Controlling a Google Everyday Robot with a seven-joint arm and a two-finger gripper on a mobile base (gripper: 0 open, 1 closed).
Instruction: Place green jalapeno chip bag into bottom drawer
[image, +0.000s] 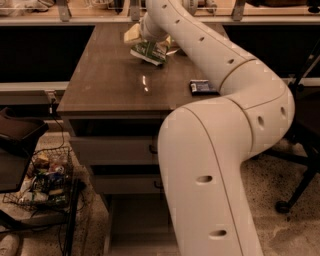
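The green jalapeno chip bag (148, 52) lies crumpled at the far middle of the brown table top (110, 80). My gripper (150, 40) is at the end of the long white arm, directly over the bag and touching or nearly touching its top. The arm's wrist hides how it meets the bag. The bottom drawer (131, 225) is pulled open below the table's front, and its plain floor shows. My arm's big white base link covers the drawer's right part.
A flat dark blue packet (202, 87) lies on the table's right side. Two shut drawers with dark handles (115, 150) sit above the open one. A wire basket of clutter (45, 180) and a dark chair (17, 137) stand at the left; a chair base (295, 190) stands at the right.
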